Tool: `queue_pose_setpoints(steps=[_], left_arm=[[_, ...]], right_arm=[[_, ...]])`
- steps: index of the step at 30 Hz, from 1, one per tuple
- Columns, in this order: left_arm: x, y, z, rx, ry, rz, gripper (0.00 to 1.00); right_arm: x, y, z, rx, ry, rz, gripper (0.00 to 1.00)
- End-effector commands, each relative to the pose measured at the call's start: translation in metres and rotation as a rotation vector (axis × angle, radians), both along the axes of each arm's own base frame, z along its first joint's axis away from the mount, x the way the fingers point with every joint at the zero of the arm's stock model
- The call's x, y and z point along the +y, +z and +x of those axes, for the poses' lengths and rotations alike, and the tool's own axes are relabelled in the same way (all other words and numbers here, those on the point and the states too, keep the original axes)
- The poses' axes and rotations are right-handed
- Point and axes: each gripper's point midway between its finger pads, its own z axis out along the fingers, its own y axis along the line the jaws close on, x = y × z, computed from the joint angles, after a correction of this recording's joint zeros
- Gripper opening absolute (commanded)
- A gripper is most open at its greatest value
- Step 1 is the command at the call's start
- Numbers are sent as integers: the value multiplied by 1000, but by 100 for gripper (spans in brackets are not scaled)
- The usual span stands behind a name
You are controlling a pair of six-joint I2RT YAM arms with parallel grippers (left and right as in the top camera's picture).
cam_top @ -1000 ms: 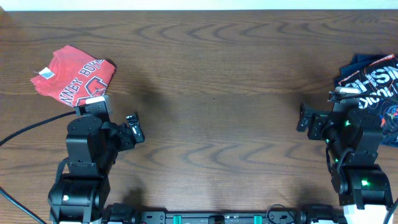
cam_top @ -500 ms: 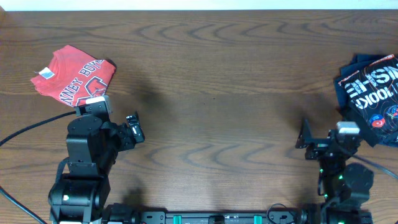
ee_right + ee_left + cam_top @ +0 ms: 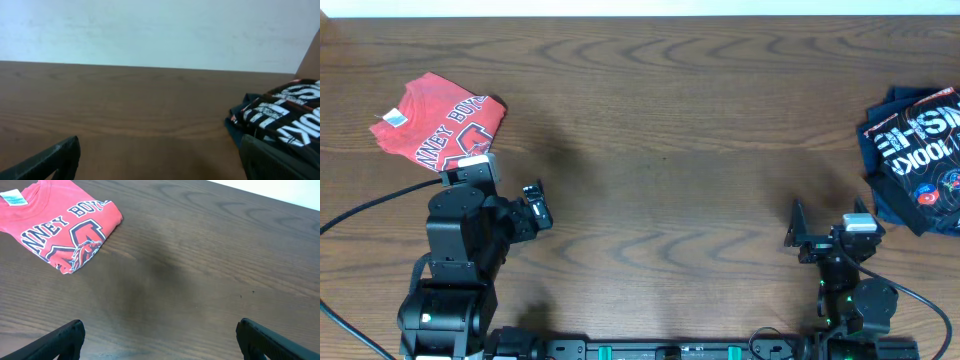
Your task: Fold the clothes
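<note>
The clothes lie in two places. A folded red tee (image 3: 440,125) with white lettering rests at the table's far left, and the left wrist view has this red tee (image 3: 60,227) at its upper left. A black jersey (image 3: 918,155) with white lettering sits on navy pieces at the right edge; the right wrist view shows that jersey (image 3: 285,117) on its right side. My left gripper (image 3: 537,207) (image 3: 160,345) stands open over bare wood, below and right of the tee. My right gripper (image 3: 792,232) (image 3: 160,165) is open near the front edge, left of the jersey pile, holding nothing.
The wooden table (image 3: 660,130) stretches between the two piles. A black cable (image 3: 370,205) runs from the left arm off the left edge. A pale wall (image 3: 150,30) rises behind the table's far edge.
My right arm has drawn back from the jersey pile toward the near edge and folded low. The left arm and both piles have not moved.
</note>
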Motion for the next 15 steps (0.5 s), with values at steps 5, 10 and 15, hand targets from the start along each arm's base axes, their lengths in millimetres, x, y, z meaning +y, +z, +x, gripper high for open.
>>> queue_pose_setpoints(steps=[5,10,15], left_arm=[[1,1,1,-4,13,-5,98],[1,1,1,-4,13,-5,98],[1,1,1,-4,13,-5,98]], right_arm=[[-3,-1,0,1,-15,-24,99],[-3,-1,0,1,-15,-25,99],[-3,-1,0,1,-15,-25,99]])
